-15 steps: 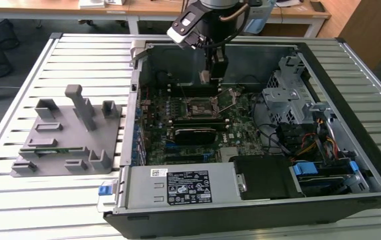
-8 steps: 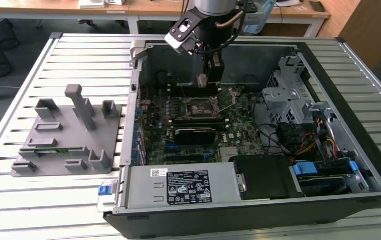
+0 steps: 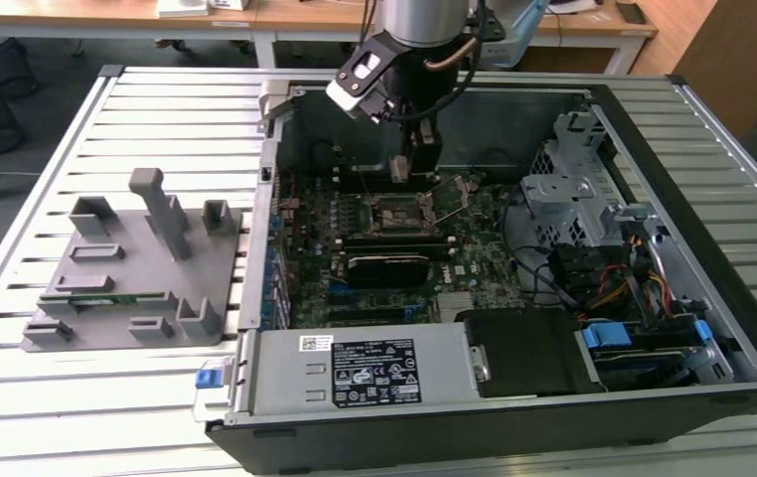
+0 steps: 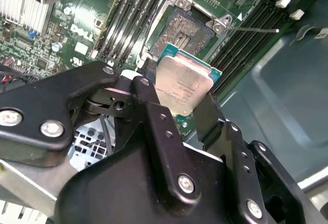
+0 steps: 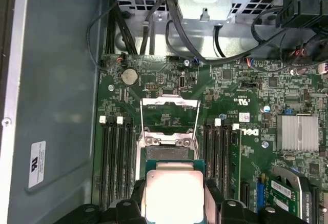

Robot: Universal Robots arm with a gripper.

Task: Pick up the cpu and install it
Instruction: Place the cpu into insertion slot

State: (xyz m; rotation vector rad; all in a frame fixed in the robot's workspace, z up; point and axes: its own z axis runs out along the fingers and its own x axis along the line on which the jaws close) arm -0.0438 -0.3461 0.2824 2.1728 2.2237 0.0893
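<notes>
Looking through the exterior view, I am watching the gripper (image 3: 412, 171) hanging inside the open computer case (image 3: 736, 298), toward the case's far wall and just above the socket (image 3: 400, 211) on the motherboard (image 3: 485, 273). The case is lying on the slatted table (image 3: 87, 417) toward the exterior view's right. A grey holder block (image 3: 140, 268) is sitting beside it toward the exterior view's left, well apart from the gripper.

In the second wrist view, I am seeing the black fingers (image 4: 154, 114) pinching the cpu (image 4: 182, 83) by two opposite edges, with the jaws drawn in to the chip's width. The chip's silvery top is facing the camera. It is not lying in the socket (image 4: 182, 29), whose contact field is showing bare, with memory slots (image 4: 133, 24) running alongside.

In the first wrist view, the cpu (image 5: 173, 196) is sitting gripped between the fingers, just beside the near edge of the socket (image 5: 169, 153). The metal retention frame (image 5: 169, 112) is standing flipped open on the socket's far side. A finned heatsink (image 5: 300, 131) is sitting further off on the board.
</notes>
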